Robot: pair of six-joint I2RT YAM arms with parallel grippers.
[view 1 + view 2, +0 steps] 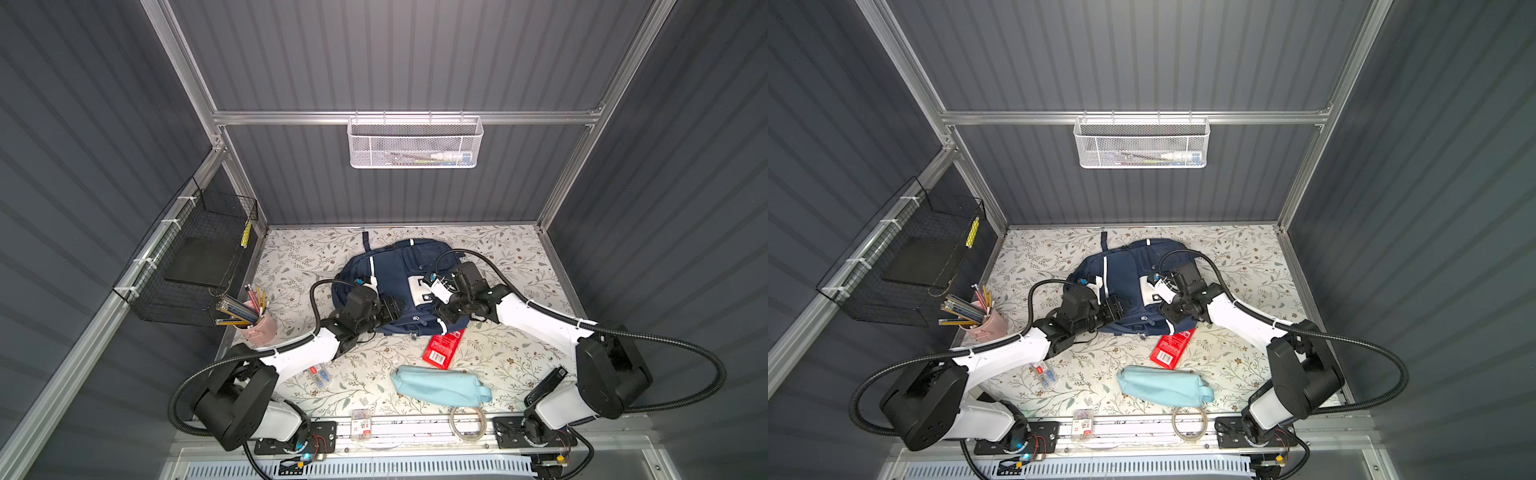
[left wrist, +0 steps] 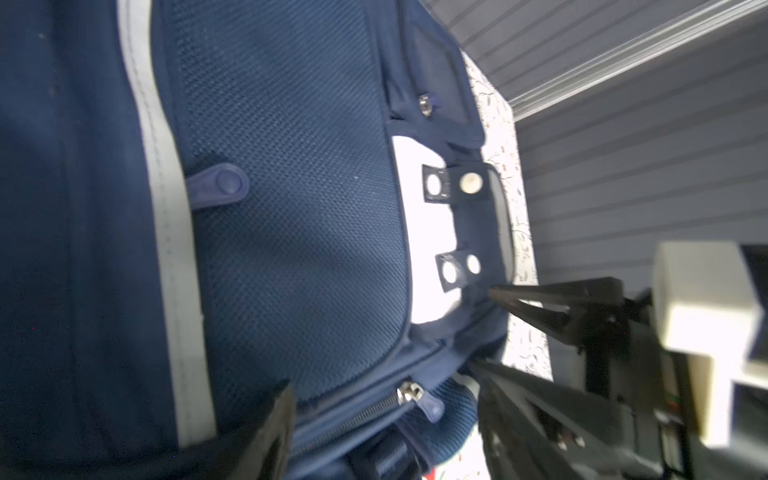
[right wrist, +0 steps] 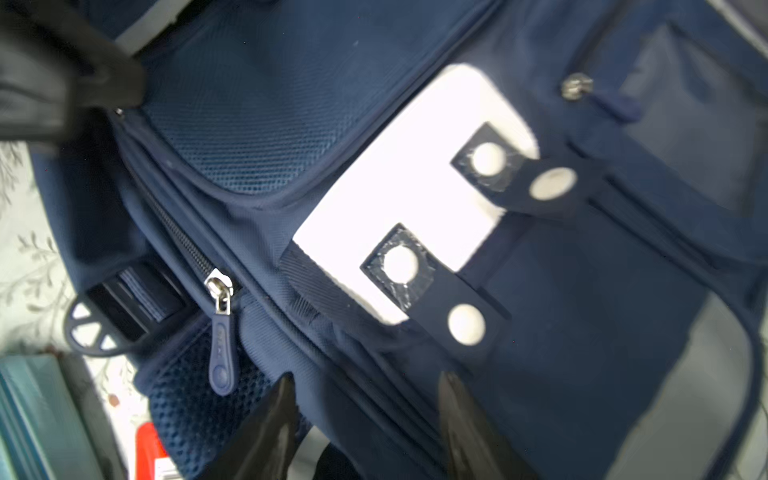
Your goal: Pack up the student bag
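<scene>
Lower edge, both top views: a coiled ring [image 1: 468, 422] and a small packet [image 1: 360, 420] lie on the front rail [image 1: 415, 428]. Just beyond, on the table [image 1: 519, 266], a pale blue pouch [image 1: 440, 386] sits at lower centre. A clear case [image 1: 321, 374] lies to its left. A red pack [image 1: 444, 348] lies above it, its far end at the bag's near edge; touching or tucked under, cannot tell. A pink cup [image 1: 255, 328] of pencils stands at the table's left edge.

Bag [image 1: 392, 266]: centre of frame, flat on the table, front face up. Long axis runs left to right, one long side toward the arms. Visible zips are closed. Judged: nothing packed, and opening comes first.

Left gripper [image 1: 395, 309]: over the bag's near-left part, jaws apart, grasping nothing. Right gripper [image 1: 441, 315]: over the near-right edge, beside the white patch [image 3: 407, 195], jaws apart, empty. Fabric lies under the gap, not pinched.

Deciding relation: the zip pull [image 2: 415, 399] sits at the bag's near side. In the left wrist view it lies lower centre, close ahead of that gripper. In the right wrist view it lies off to the left of the fingers [image 3: 274, 428]. Judged: the left arm is nearer and better lined up.

Far: a black wire basket [image 1: 199, 266] on the left wall and a white mesh basket [image 1: 415, 143] on the back wall.
</scene>
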